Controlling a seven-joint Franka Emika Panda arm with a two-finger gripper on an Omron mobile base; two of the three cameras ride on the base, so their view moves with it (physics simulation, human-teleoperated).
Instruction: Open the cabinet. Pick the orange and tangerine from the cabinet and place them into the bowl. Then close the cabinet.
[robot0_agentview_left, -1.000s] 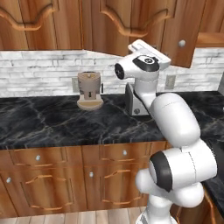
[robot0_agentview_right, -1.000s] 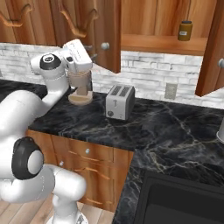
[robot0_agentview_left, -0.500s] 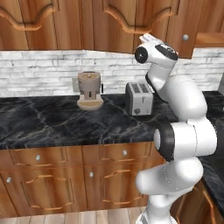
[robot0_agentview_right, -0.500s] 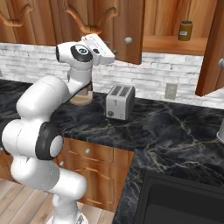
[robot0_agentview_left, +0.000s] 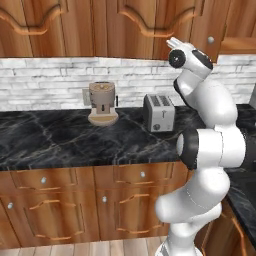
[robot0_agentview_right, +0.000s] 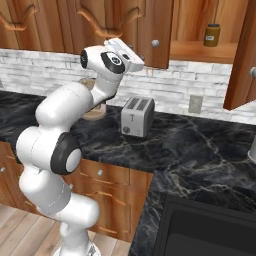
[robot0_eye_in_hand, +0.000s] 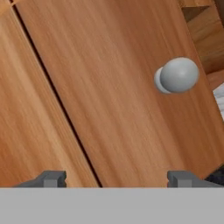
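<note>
A: What has changed in the last second?

B: The arm has moved to the right at the cabinet (robot0_agentview_right: 150, 30), along with the door, which has swung toward shut. The gripper (robot0_eye_in_hand: 117, 178) now faces the door's lower corner, with the knob (robot0_eye_in_hand: 178, 75) up and to one side of its line.

A: State of the gripper?

B: Fingertips (robot0_eye_in_hand: 51, 178) stand wide apart, wider than before, holding nothing; they do not straddle the knob.

A: And the task's things?

B: This door is still partly open; the next one to the right hangs open on a shelf bearing a jar (robot0_agentview_right: 212, 35). No fruit or bowl can be made out. The toaster (robot0_agentview_right: 137, 116) sits below.

A: Meaning?

B: Probably the closing step: keep pushing the door shut.
</note>
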